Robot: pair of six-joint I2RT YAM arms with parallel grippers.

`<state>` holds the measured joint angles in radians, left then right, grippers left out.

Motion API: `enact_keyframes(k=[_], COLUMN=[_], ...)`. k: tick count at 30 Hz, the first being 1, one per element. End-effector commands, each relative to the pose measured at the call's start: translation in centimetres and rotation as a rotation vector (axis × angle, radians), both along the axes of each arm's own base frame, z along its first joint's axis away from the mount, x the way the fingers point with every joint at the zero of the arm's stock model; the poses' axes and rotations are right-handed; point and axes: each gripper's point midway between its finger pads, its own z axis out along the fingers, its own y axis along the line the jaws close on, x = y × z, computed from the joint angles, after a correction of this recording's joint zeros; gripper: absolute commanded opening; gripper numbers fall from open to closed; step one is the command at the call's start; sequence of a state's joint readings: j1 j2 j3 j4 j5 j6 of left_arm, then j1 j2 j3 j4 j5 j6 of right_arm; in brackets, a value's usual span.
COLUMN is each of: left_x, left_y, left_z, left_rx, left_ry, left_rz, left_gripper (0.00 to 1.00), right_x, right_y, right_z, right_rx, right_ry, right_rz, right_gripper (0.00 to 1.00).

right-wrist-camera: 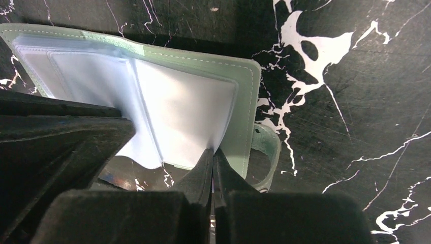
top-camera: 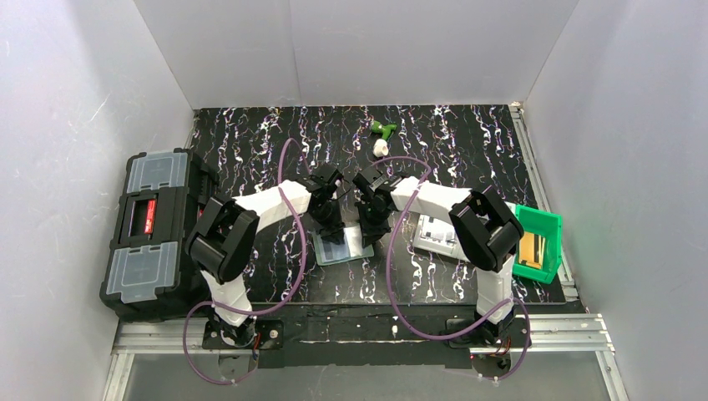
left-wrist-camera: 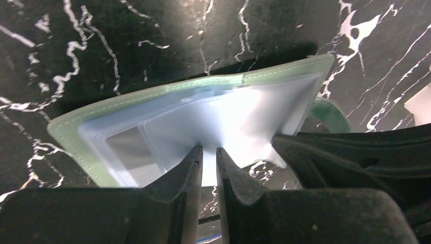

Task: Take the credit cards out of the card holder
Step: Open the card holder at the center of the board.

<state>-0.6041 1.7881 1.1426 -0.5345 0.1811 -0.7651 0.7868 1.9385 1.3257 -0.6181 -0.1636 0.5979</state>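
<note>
Fingers [left-wrist-camera: 183, 175] on card holder [left-wrist-camera: 203, 114], contents indistinct.

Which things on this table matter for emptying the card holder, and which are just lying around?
In play: card holder, left gripper, right gripper.
Lying about: black toolbox, green bin, white tray, small green object, small white object.

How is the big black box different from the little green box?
The black toolbox is much bigger than the green bin. The toolbox has its lid shut; the bin is open on top, with things inside. The toolbox sits on the left, the bin on the right. Both are boxes for holding things.
</note>
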Motion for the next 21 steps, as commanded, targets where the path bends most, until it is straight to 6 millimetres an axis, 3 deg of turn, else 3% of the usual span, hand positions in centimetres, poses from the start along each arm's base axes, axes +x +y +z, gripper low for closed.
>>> enact_keyframes(k=[1, 9, 13, 21], left_x=[-0.7, -0.9, -0.9, -0.8], left_y=[0.8, 1.0, 0.9, 0.8], left_z=[-2.0, -2.3, -2.1, -1.6], left_rx=[0.067, 0.075, 0.071, 0.060], left_ry=[0.048, 0.062, 0.061, 0.059], left_rz=[0.020, 0.029, 0.026, 0.015], left_gripper=[0.16, 0.16, 0.16, 0.16], right_x=[0.5, 1.2, 0.7, -0.5], right_y=[0.5, 0.3, 1.5, 4.4], right_z=[2.1, 7.4, 9.2, 7.8], right_rx=[0.037, 0.101, 0.195, 0.290], right_ry=[-0.040, -0.158, -0.184, -0.111], right_rz=[0.016, 0.001, 0.014, 0.063], right_gripper=[0.10, 0.24, 0.27, 0.26])
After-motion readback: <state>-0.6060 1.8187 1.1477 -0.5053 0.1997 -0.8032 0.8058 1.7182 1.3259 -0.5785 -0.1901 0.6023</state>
